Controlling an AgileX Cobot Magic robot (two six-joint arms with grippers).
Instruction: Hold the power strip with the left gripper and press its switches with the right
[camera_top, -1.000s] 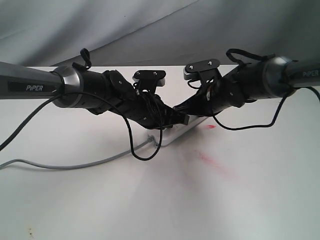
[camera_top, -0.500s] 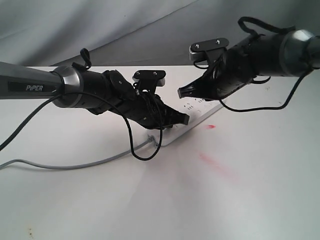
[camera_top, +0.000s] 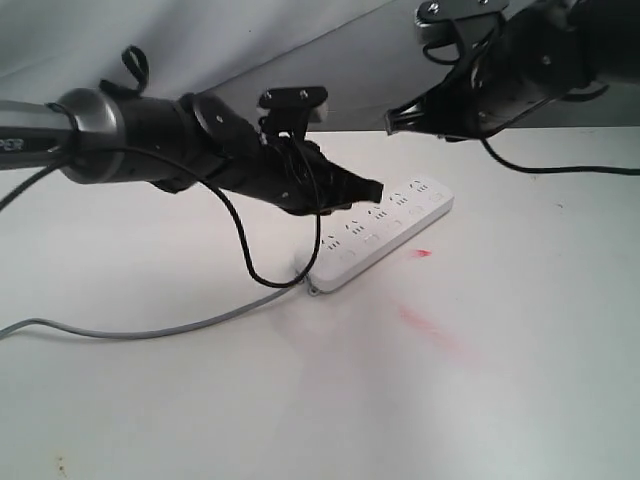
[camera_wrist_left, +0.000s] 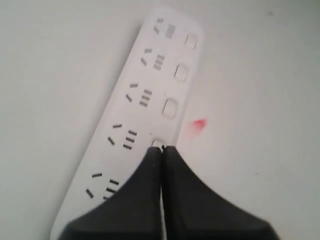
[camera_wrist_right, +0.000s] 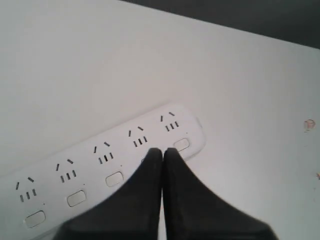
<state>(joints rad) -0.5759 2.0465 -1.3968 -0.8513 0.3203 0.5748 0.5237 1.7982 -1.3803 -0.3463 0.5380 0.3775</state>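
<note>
The white power strip (camera_top: 385, 232) lies slantwise on the white table, with its grey cord (camera_top: 150, 330) running off to the left. My left gripper (camera_top: 375, 189) is shut and empty. It hovers over the strip's middle, and it does not touch the strip. In the left wrist view the shut tips (camera_wrist_left: 161, 148) partly cover one switch (camera_wrist_left: 156, 143), and three more switches (camera_wrist_left: 170, 107) show beyond. My right gripper (camera_top: 391, 122) is shut and empty, well above the strip's far end. Its wrist view shows the shut tips (camera_wrist_right: 162, 151) beside the end switch (camera_wrist_right: 181, 144).
Red smears mark the table (camera_top: 520, 380) beside the strip (camera_top: 421, 253) and nearer the front (camera_top: 432, 328). A black cable loop (camera_top: 262, 275) hangs from the left arm close to the strip's cord end. A grey backdrop (camera_top: 200, 40) rises behind the table.
Both arms have risen. The right gripper went up and to the right, away from the strip. The left gripper lifted off the strip, which now shows along its whole length.
</note>
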